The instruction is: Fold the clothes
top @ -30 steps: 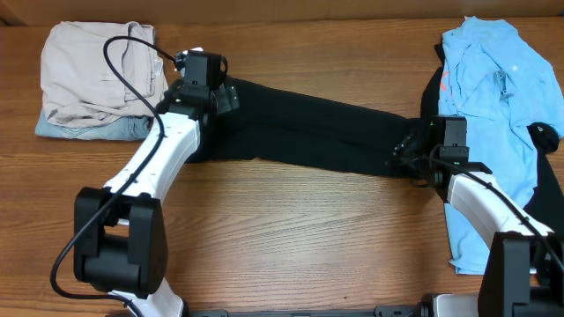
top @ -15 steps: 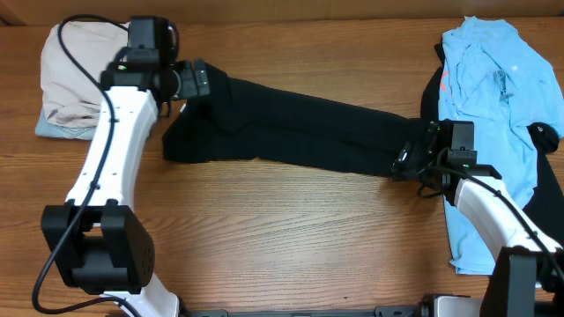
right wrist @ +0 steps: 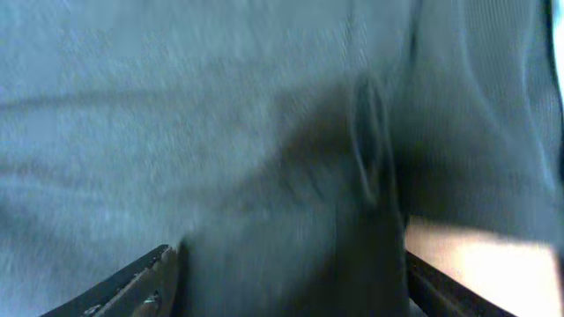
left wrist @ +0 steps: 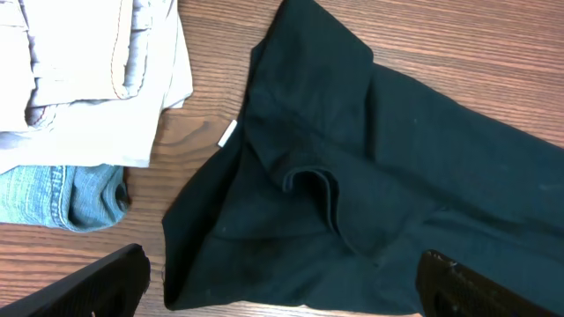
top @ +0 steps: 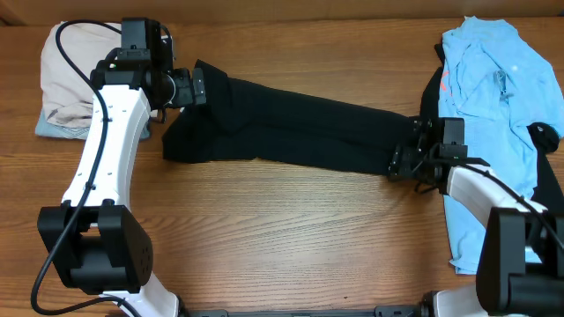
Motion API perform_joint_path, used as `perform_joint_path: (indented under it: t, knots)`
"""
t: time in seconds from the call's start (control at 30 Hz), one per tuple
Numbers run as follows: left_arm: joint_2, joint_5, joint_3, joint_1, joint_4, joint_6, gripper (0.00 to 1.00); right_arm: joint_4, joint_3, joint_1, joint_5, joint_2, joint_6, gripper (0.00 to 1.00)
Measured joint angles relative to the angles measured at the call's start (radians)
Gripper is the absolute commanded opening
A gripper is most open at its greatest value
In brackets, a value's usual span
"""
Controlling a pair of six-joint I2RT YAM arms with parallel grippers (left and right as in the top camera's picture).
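Upper left of the overhead view: beige pile (top: 75,70) on a denim piece (top: 62,129), both untouched.

Just right of them is the L gripper (top: 196,86). A sec ago the L arm lay across the black shirt's left end. It has since swung up and left, so that end now shows in full. Jaws are spread as wide as they go, w/ nothing between them. In the L wrist view they hover above the cloth, not touching, and the white label (left wrist: 227,134) shows at the shirt's edge.

The black T-shirt (top: 300,132) lies on the table (top: 291,246) as a long narrow band. It slants from upper left down to centre-right, w/ a small ridge of loose cloth near its left end.

The R gripper (top: 407,161) sits at the band's right end, approx where it was a sec ago. R wrist view is blurred, but the fingers stand apart w/ dark cloth close under them, so no pinch.

Far right: blue shirt (top: 493,88), crumpled, not yet started.

My read: the lengthwise fold looks done and both ends are let go. A crosswise fold prob comes next, and that ridge may need smoothing first.
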State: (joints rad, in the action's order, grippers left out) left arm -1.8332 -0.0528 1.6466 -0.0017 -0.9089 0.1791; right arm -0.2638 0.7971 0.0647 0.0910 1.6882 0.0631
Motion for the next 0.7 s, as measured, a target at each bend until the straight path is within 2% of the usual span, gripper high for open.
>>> perform_joint_path:
  t: [0.2,0.27,0.33,0.37,0.4,0.57,0.7]
  knots:
    - [0.0,0.0,0.0,0.0,-0.001,0.0,1.0,0.09,0.013,0.0,-0.02,0.047,-0.067,0.67]
    - [0.0,0.0,0.0,0.0,-0.001,0.0,1.0,0.103,0.013,0.0,-0.023,0.052,-0.091,0.6]
    - [0.0,-0.001,0.0,0.0,-0.001,0.0,1.0,0.111,0.013,0.0,-0.028,0.056,-0.105,0.47]
    - [0.0,0.0,0.0,0.0,-0.001,0.0,1.0,0.111,0.012,0.0,-0.027,0.057,-0.109,0.36]
    - [0.0,-0.001,0.0,0.0,-0.001,0.0,1.0,0.109,0.012,0.001,-0.027,0.057,-0.109,0.22]
    - [0.0,-0.001,0.0,0.0,-0.003,0.0,1.0,0.05,0.025,0.007,0.043,0.058,-0.076,0.09]
    - [0.0,0.0,0.0,0.0,-0.009,0.0,1.0,-0.111,0.078,0.007,0.094,0.057,-0.034,0.06]
